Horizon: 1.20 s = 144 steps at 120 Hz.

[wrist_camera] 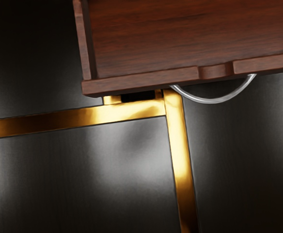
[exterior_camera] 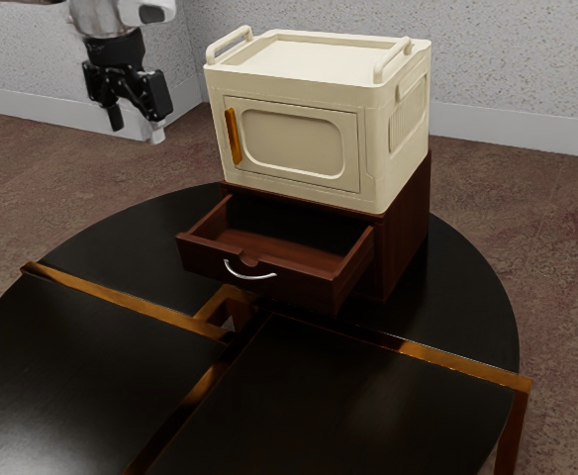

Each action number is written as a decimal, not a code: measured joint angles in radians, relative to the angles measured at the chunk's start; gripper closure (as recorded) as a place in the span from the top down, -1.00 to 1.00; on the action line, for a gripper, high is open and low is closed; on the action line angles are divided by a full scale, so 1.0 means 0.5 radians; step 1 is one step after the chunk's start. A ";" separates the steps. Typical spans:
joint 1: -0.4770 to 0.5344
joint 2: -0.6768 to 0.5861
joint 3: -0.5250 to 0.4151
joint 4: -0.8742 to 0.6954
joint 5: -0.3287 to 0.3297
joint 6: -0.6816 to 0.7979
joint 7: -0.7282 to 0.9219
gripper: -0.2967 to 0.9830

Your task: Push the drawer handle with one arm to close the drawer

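One drawer (exterior_camera: 202, 257), open, juts from its wood unit (exterior_camera: 406, 223) nr the tabletop's (exterior_camera: 71, 366) far edge. Silver handle (exterior_camera: 252, 277) on its front, below & well apart from the open gripper (exterior_camera: 137, 131), up at ext. view's left. Cream cabinet (exterior_camera: 393, 148) atop unit; brass strips (exterior_camera: 121, 300) cross tabletop. Ext. view has cabinet's orange pull (exterior_camera: 234, 136); wrist view, drawer's inside from above.

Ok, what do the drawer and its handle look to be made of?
The drawer looks like reddish-brown wood, lightly polished: streaky grain runs along its inside. The handle seems to be smooth, shiny metal, perhaps chrome, going by its silvery highlights, though coated plastic could look alike.
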 joint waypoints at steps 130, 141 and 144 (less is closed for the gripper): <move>0.100 -1.594 -0.406 -2.185 0.007 0.565 -0.926 0.49; 0.109 -1.516 -0.412 -2.235 0.003 0.748 -0.892 0.33; 0.125 -1.475 -0.422 -2.237 0.004 0.789 -0.880 0.27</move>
